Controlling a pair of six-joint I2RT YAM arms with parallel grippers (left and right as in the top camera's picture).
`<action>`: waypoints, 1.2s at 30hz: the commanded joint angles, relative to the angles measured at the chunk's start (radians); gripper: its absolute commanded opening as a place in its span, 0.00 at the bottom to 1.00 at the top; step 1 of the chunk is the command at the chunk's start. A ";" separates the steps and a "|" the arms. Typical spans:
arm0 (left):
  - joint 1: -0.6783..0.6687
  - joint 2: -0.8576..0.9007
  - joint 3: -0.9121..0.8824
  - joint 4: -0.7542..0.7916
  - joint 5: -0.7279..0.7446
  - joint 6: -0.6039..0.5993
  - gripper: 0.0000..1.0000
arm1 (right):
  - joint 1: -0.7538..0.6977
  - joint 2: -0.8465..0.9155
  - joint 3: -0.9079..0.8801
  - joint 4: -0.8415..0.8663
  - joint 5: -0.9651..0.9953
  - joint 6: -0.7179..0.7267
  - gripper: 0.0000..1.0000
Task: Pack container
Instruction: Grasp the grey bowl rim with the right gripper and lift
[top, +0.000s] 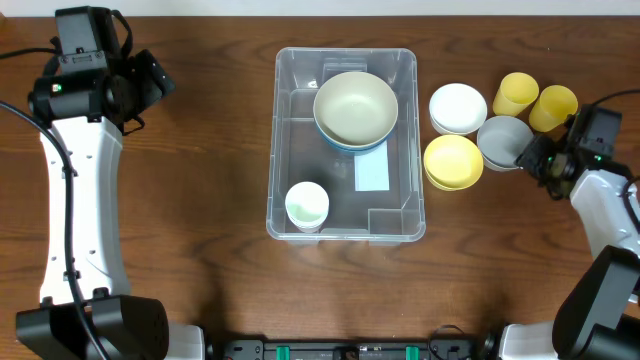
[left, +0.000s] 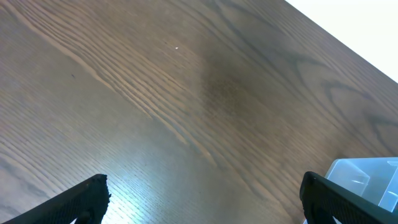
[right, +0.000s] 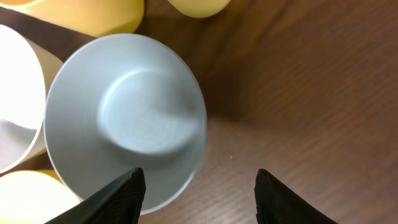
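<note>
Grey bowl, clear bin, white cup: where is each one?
Grey bowl (right: 127, 118), right wrist view, middle of its inner floor.
Bin (top: 298, 150), overhead view, bare floor near left wall.
White cup (top: 307, 205), overhead view, its inside.

Clear plastic rectangular container (top: 283, 150) at centre, cream round bowl (top: 355, 106) in its far end, small white cup (top: 307, 205) in its near-left corner, white round bowl (top: 458, 107) behind yellow round bowl (top: 453, 162) just right of it, grey round bowl (top: 501, 140) and two yellow cups (top: 516, 94) further right.
</note>
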 joint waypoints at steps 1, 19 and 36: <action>0.003 0.010 0.009 -0.003 -0.016 0.002 0.98 | -0.004 0.001 -0.030 0.034 -0.021 0.001 0.57; 0.003 0.010 0.009 -0.003 -0.016 0.002 0.98 | -0.004 0.059 -0.101 0.171 -0.006 0.050 0.47; 0.003 0.010 0.009 -0.003 -0.017 0.002 0.98 | -0.006 0.118 -0.101 0.179 -0.035 0.048 0.17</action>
